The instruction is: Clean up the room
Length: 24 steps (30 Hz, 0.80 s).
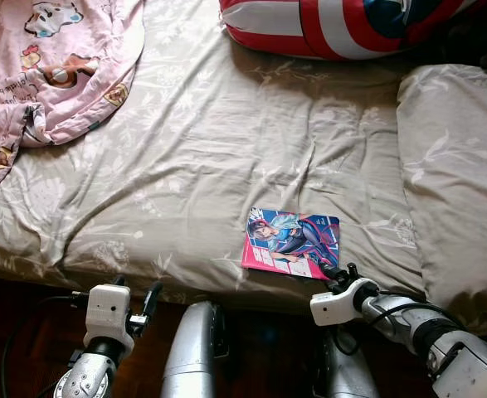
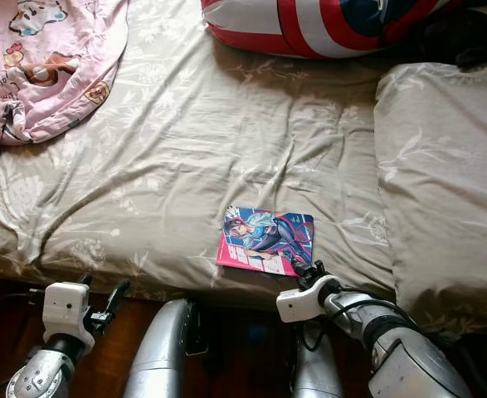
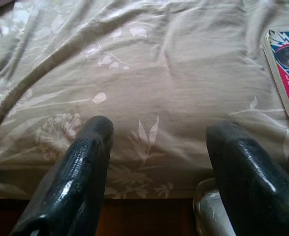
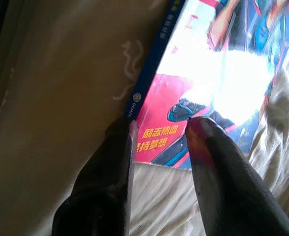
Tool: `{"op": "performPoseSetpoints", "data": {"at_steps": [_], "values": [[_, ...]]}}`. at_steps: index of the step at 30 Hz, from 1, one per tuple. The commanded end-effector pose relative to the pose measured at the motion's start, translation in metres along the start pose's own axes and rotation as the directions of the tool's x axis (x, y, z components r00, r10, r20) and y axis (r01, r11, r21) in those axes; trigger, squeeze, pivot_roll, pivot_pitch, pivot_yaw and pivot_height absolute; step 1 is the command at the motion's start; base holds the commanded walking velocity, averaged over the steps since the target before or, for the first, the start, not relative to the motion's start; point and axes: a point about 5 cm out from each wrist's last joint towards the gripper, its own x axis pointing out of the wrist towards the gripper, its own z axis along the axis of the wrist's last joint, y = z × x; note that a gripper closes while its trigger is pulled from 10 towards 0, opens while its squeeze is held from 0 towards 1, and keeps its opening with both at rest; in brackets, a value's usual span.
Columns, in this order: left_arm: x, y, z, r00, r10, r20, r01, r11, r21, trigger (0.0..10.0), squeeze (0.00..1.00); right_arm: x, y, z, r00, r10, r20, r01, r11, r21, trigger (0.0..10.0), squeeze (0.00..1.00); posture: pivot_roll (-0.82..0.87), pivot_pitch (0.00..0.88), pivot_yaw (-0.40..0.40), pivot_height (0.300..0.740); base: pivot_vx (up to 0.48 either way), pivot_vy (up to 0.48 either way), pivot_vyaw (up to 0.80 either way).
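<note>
While I stand at the near edge of the bed (image 1: 193, 149), my head camera looks down on its beige sheet printed with pale leaves and flowers. At far left a pink blanket (image 1: 44, 66) with cartoon animals lies bunched over the mattress corner. My left gripper (image 1: 139, 303) is held up just in front of the bed edge, over dark floor, well apart from everything on the bed; in its wrist view both black fingers (image 3: 80, 172) stand spread wide with only sheet between them, holding nothing. Between my arms, my two silver legs (image 1: 195, 352) show against the floor. At top centre a round cushion (image 1: 343, 25) in red, white and blue rings with a star rests on the far side of the bed. Right of centre, near the bed's front edge, a comic book (image 1: 291, 242) lies flat, cover up: pink lower band, a blue-suited figure, blue spine. My right gripper (image 1: 336, 272) sits at the book's near right corner. Its wrist view shows the fingertips (image 4: 208, 142) parted a little, one tip at the spine edge, the other over the pink cover; I cannot tell if either touches, and the book is not clamped. At far right a pillow (image 1: 459, 166) in the same leaf fabric lies beside the book, apart from it.
</note>
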Motion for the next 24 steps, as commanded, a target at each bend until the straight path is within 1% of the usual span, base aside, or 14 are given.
{"op": "performPoseSetpoints", "data": {"at_steps": [1,6,7,9,10,13,14,16,17,18,19,20,23,24], "values": [[-0.006,0.000,-0.012,0.998,0.003,-0.058,-0.003,1.000,0.002,10.0,0.00,-0.003,0.013,0.000,0.999,0.040,-0.016,-0.039,0.996,0.081,10.0,0.00,0.21,0.389,0.059,0.651,0.000,0.000,0.00],[-0.002,-0.002,-0.013,0.999,0.005,-0.053,-0.005,1.000,-0.002,10.0,0.00,-0.001,0.000,-0.003,0.997,-0.044,-0.061,0.058,0.967,0.246,10.0,0.00,0.20,0.375,0.053,0.651,0.000,0.000,0.00],[0.000,-0.002,-0.013,0.999,0.006,-0.051,-0.006,1.000,-0.005,10.0,0.00,0.000,-0.011,-0.007,0.989,-0.112,-0.096,0.139,0.927,0.348,10.0,0.00,0.19,0.364,0.050,0.651,0.000,0.000,0.00],[0.003,-0.004,-0.014,0.999,0.006,-0.049,-0.006,1.000,-0.009,10.0,0.00,0.000,-0.024,-0.012,0.971,-0.190,-0.143,0.235,0.864,0.446,10.0,0.00,0.18,0.356,0.048,0.651,0.000,0.000,0.00],[0.003,-0.004,-0.014,0.999,0.006,-0.049,-0.006,1.000,-0.009,10.0,0.00,0.000,-0.024,-0.012,0.971,-0.190,-0.143,0.235,0.864,0.446,10.0,0.00,0.18,0.356,0.048,0.651,0.000,0.000,0.00],[0.010,-0.007,-0.015,0.999,0.003,-0.043,-0.004,1.000,-0.021,10.0,0.00,-0.002,-0.038,-0.016,0.937,-0.288,-0.197,0.342,0.645,0.683,10.0,0.00,0.15,0.326,0.037,0.651,0.000,0.000,0.00],[0.011,-0.008,-0.015,0.999,0.003,-0.042,-0.003,1.000,-0.023,10.0,0.00,-0.003,-0.037,-0.016,0.932,-0.295,-0.211,0.353,0.603,0.716,10.0,0.00,0.15,0.322,0.035,0.651,0.000,0.000,0.00],[0.016,-0.010,-0.016,0.999,0.000,-0.040,-0.001,1.000,-0.028,10.0,0.00,-0.005,-0.030,-0.016,0.924,-0.295,-0.244,0.360,0.454,0.815,10.0,0.00,0.14,0.307,0.026,0.651,0.000,0.000,0.00],[0.019,-0.012,-0.018,0.999,-0.002,-0.042,0.001,1.000,-0.030,10.0,0.00,-0.006,-0.024,-0.016,0.914,-0.287,-0.286,0.370,0.303,0.879,10.0,0.00,0.13,0.296,0.021,0.651,0.000,0.000,0.00],[0.020,-0.012,-0.018,0.999,-0.003,-0.042,0.001,1.000,-0.031,10.0,0.00,-0.007,-0.023,-0.016,0.912,-0.285,-0.296,0.373,0.271,0.888,10.0,0.00,0.13,0.296,0.021,0.651,0.000,0.000,0.00],[0.024,-0.014,-0.019,0.999,-0.007,-0.044,0.006,0.999,-0.037,10.0,0.00,-0.008,-0.014,-0.013,0.900,-0.273,-0.341,0.369,0.059,0.927,10.0,0.00,0.11,0.274,0.014,0.651,0.000,0.000,0.00],[0.026,-0.015,-0.020,0.999,-0.010,-0.045,0.008,0.999,-0.039,10.0,0.00,-0.009,-0.010,-0.011,0.895,-0.267,-0.358,0.367,-0.019,0.930,10.0,0.00,0.11,0.274,0.014,0.651,0.000,0.000,0.00],[0.039,-0.020,-0.023,0.998,-0.023,-0.052,0.021,0.999,-0.049,10.0,0.00,-0.013,0.012,-0.001,0.885,-0.226,-0.407,0.359,-0.225,0.906,10.0,0.00,0.09,0.229,0.005,0.651,0.000,0.000,0.00],[0.039,-0.020,-0.023,0.998,-0.023,-0.052,0.021,0.999,-0.049,10.0,0.00,-0.013,0.012,-0.001,0.885,-0.226,-0.407,0.359,-0.225,0.906,10.0,0.00,0.09,0.229,0.005,0.651,0.000,0.000,0.00]]}}
